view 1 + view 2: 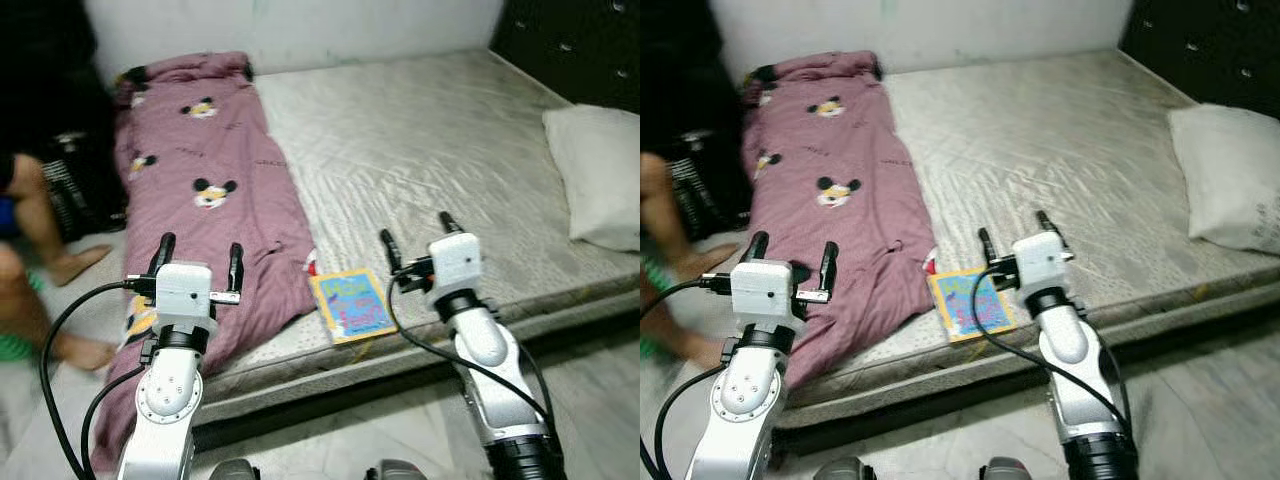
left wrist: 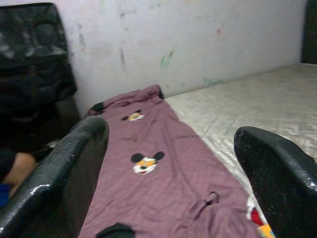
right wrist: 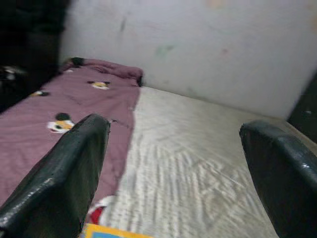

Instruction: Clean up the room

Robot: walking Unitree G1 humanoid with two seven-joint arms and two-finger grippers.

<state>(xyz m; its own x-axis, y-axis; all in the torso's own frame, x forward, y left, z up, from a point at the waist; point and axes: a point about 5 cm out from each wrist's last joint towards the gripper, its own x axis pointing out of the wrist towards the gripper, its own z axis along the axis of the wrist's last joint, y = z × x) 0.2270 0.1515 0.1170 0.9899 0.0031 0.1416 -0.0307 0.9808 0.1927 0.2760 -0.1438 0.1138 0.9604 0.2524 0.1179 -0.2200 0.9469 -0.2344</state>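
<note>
A mauve blanket printed with cartoon mouse heads lies along the left side of a bare grey mattress and droops over its front edge. A colourful children's book lies flat near the mattress's front edge, just right of the blanket. My left gripper is open, held above the blanket's hanging part. My right gripper is open too, hovering just right of the book. The blanket and a corner of the book appear between the wrist views' fingers.
A white pillow rests at the mattress's right end, below a dark headboard. A person's bare legs stand on the floor at the left, beside a dark bag. Pale tiled floor runs along the bed's front.
</note>
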